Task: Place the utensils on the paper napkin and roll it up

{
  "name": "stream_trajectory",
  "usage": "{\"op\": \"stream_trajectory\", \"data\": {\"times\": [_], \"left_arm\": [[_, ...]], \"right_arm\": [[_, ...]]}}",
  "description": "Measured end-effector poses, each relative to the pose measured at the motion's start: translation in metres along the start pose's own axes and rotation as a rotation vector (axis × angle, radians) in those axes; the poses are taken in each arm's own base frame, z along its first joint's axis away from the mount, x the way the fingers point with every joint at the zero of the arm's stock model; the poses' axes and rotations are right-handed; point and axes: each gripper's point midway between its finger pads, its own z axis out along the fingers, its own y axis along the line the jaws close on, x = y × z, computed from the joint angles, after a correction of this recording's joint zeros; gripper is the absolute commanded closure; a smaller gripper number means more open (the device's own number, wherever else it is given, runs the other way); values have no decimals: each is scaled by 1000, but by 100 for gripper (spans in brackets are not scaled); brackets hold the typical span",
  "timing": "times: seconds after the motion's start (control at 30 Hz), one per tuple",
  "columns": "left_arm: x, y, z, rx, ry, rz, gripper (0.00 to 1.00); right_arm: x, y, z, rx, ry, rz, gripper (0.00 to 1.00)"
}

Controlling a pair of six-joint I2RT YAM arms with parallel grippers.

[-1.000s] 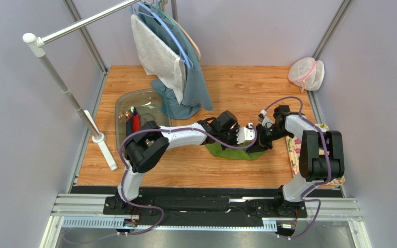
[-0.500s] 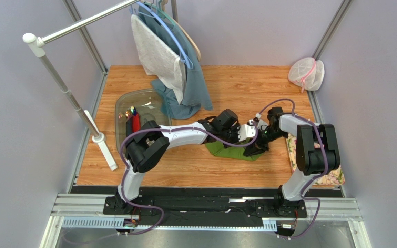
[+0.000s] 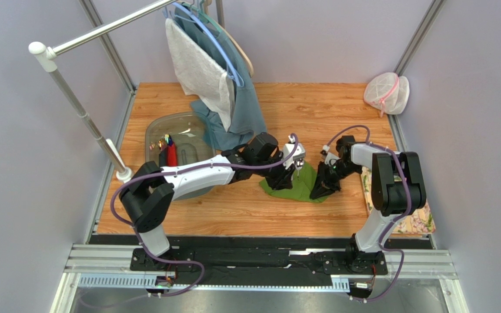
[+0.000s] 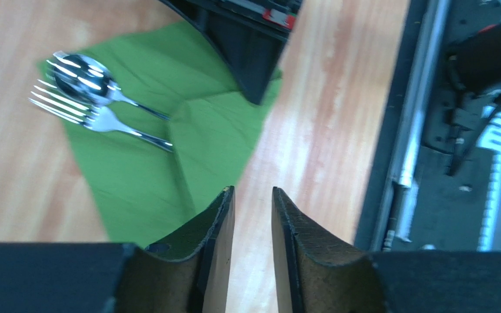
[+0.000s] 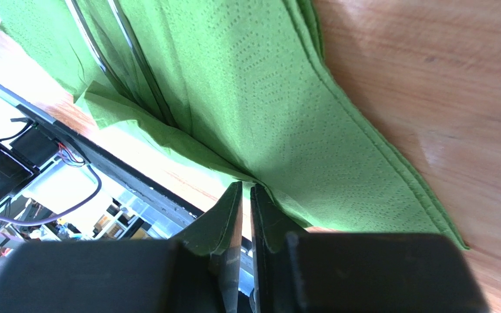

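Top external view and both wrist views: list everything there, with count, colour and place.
paper napkin: one, green, mid-table, partly folded over
fork: one, silver, on the napkin
spoon: one, silver, beside the fork
tub: one, clear, table's left, small coloured items inside
garment: one, teal-blue, hanging on rack
cloth: one, white, same rack
rack: one, white, far left
mesh bag: one, white-pink, far right corner
mat: one, flowered, right edge
left gripper: open, over napkin
right gripper: at napkin's edge, grip unclear

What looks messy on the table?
The paper napkin is folded crookedly, with one flap lying askew over the handles of the fork and spoon. Their heads stick out. Nothing looks spilled or broken.
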Motion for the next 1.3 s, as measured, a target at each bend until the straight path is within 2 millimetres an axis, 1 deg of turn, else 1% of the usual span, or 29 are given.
{"op": "stream_trajectory", "data": {"times": [0.03, 0.13, 0.23, 0.33, 0.53, 0.67, 0.9, 1.03, 1.17, 1.3], "left_arm": [[3, -4, 0, 14, 0, -34, 78], [22, -14, 7, 61, 35, -151, 83], [40, -15, 18, 101, 76, -273, 87], [52, -6, 28, 107, 93, -379, 90], [74, 21, 39, 86, 122, -567, 95], [89, 36, 45, 67, 144, -657, 97], [87, 37, 46, 70, 139, -728, 100], [86, 37, 46, 66, 139, -747, 100], [87, 38, 47, 55, 137, -759, 100], [87, 39, 47, 47, 137, -769, 100]], "right_arm": [[0, 0, 0, 1, -1, 0, 87], [-1, 0, 0, 3, -1, -1, 88], [-4, 0, -1, 3, -6, -4, 89], [-5, 0, 0, 4, -11, -7, 89], [-6, -1, 0, 12, -14, -9, 89], [-12, 0, -2, 18, -26, -17, 89], [-30, 10, -12, 6, -73, -53, 88], [-27, 23, -14, -19, -74, -84, 88], [-20, 39, -10, -39, -58, -130, 89], [-18, 41, -8, -37, -48, -139, 89]]}}
